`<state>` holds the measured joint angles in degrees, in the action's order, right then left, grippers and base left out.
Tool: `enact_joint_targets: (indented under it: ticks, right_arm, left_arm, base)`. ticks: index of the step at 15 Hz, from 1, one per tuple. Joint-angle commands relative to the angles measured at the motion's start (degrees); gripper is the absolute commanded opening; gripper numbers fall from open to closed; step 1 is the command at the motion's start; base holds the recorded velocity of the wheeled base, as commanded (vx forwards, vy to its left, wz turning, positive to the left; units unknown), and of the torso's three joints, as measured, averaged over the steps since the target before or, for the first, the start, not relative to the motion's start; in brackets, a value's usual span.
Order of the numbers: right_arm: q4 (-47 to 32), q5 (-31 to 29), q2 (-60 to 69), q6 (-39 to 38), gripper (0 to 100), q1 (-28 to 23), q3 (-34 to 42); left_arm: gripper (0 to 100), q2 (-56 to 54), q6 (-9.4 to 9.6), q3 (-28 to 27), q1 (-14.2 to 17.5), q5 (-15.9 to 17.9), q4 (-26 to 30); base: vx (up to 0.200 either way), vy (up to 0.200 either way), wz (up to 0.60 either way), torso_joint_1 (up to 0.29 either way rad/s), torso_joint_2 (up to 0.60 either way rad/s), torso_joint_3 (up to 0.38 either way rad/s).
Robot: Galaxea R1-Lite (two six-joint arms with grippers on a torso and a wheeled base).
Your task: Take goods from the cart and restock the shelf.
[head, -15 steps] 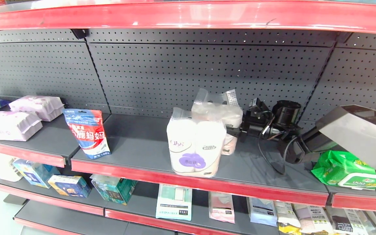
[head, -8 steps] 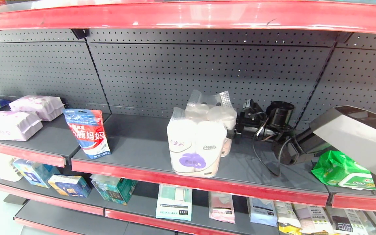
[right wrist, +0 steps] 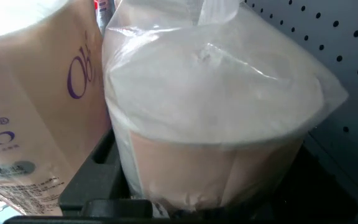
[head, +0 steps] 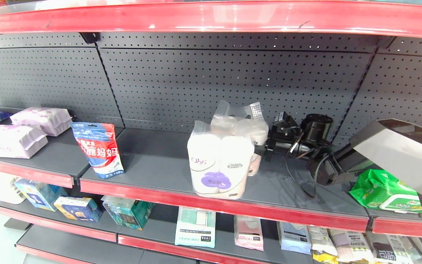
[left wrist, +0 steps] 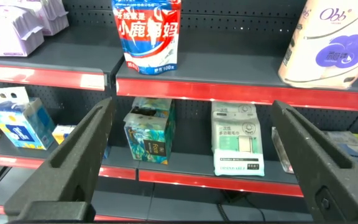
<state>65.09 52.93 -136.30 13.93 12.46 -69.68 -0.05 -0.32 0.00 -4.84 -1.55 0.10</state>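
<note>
On the middle shelf (head: 167, 192), a front toilet roll pack (head: 220, 165) stands upright near the red edge and hides the lower part of what I hold behind it. To its left, well apart, a red-and-blue pouch (head: 98, 148) stands upright, and farther left two lavender packs (head: 11, 141) lie flat on the neighbouring board. On my right side a green wipes pack (head: 387, 190) lies by the front edge. The grey pegboard (head: 233, 80) closes off the back. My right gripper (head: 261, 148) reaches in from the right, and it is closed on the rear toilet roll pack (head: 241, 124), my dark fingers (right wrist: 95, 186) pressing the wrapped rolls from either side. That pack sits just behind the front one, touching or nearly touching it, its loose plastic top standing up; I cannot tell whether its base rests on the board. My left gripper (left wrist: 191, 109) hangs lower, before the shelf below, fingers spread wide with nothing between them, facing a teal box (left wrist: 149, 134) and a green-and-white packet (left wrist: 238, 140).
</note>
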Motion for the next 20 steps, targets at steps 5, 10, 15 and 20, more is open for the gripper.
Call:
enact_joint_targets:
  ticks: [5,10,15,20]
  right_arm:
    - [0.0,-3.8,0.5,0.3,0,1.8,0.5]
    - [0.0,-3.2,0.5,0.3,0,2.0,0.7]
    - [0.0,-3.4,0.4,0.4,0,2.1,0.8]
    - [0.0,-3.3,0.5,0.2,0,2.2,1.5]
  left_arm:
    - [100,0.0,-0.03,0.0,0.0,0.0,0.0]
    - [100,0.0,-0.03,0.0,0.0,0.0,0.0]
    - [100,0.0,-0.03,0.0,0.0,0.0,0.0]
    - [100,0.0,-0.03,0.0,0.0,0.0,0.0]
  base:
    - [0.0,0.0,0.0,0.0,0.0,0.0]
    - [0.0,0.0,0.0,0.0,0.0,0.0]
    - [0.0,0.0,0.0,0.0,0.0,0.0]
    - [0.0,0.0,0.0,0.0,0.0,0.0]
